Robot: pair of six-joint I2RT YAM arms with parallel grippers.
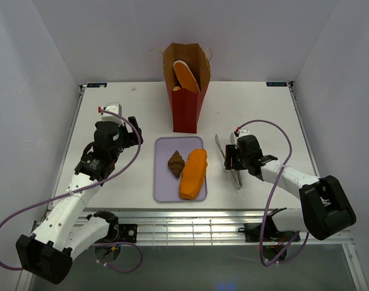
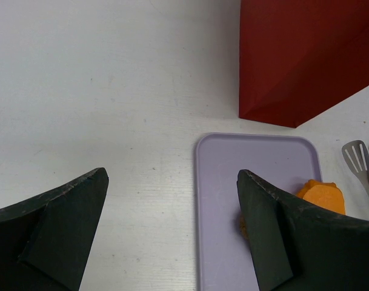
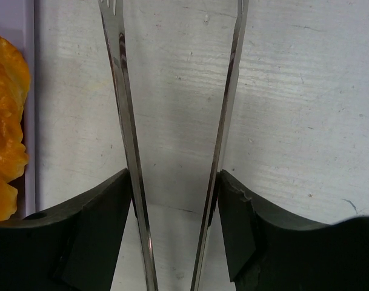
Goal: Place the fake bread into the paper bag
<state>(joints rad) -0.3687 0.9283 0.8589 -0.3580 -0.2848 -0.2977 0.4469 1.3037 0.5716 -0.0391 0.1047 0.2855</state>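
Tall brown kraft paper bag (image 1: 185, 91) with a red lower half, upright at the far middle of the white surface (image 1: 263, 115), mouth open, thin twisted handles at either side. Inside it, leaning against the wall, a flat orange oval loaf (image 1: 186, 76) with a pale rim, showing above the red part.

Just in front of the bag, a flat lavender rectangular tray (image 1: 164, 185). On the tray, a small brown croissant (image 1: 176, 162) to the left and a long orange loaf (image 1: 194, 173) to the right, side by side and close together, the loaf reaching the tray's right edge.

Left pincer (image 2: 172, 176) spread wide, gripping nothing, over bare surface left of the tray, pointed toward the bag's red base.

Right pincer (image 3: 175, 182) closed around a pair of shiny metal tongs (image 3: 120, 91), one black finger pressed against the outside of each arm, the two arms parted. Tongs and right pincer low over the surface just right of the tray, beside the long orange loaf.
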